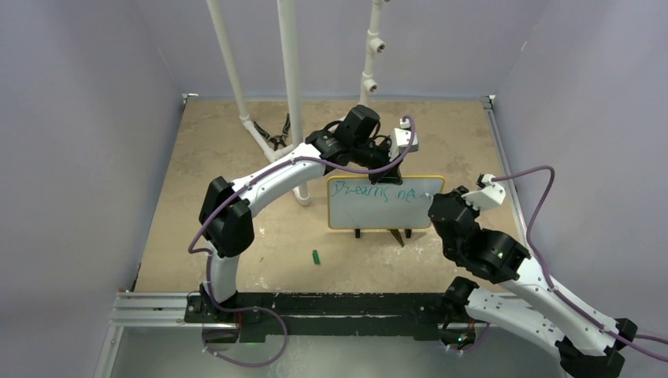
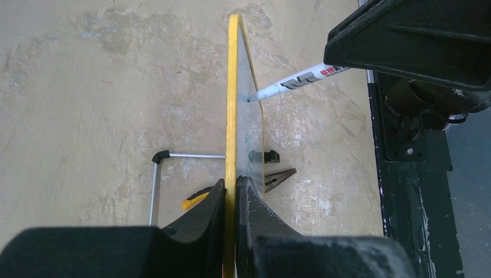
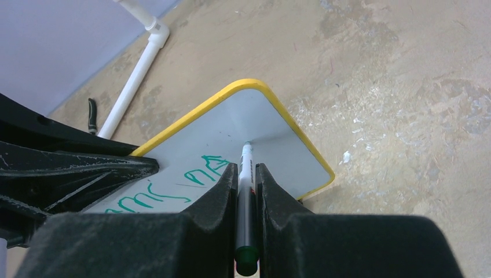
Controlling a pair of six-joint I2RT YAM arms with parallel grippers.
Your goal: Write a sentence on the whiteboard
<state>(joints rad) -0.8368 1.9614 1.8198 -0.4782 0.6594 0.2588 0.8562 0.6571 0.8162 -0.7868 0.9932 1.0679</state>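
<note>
Your whiteboard (image 1: 386, 214) stood upright on its black feet in the middle of the counter (image 1: 205, 142), with its face towards the arm bases. Your left end effector (image 2: 230, 189) was clamped on the board's yellow top rim, one finger on each side. Your right end effector (image 3: 246, 171) was closed tight on a marker (image 3: 246, 155), and the marker's tip touched the board's face near its upper right corner. The sentence (image 1: 376, 191) ran in green along the top of the board: "Dreams", then a couple more letters that ended just left of the tip. A pair of pliers lay on the counter beside a front foot. A small green piece (image 1: 316, 257) lay nearer the bases, left of the board.
</note>
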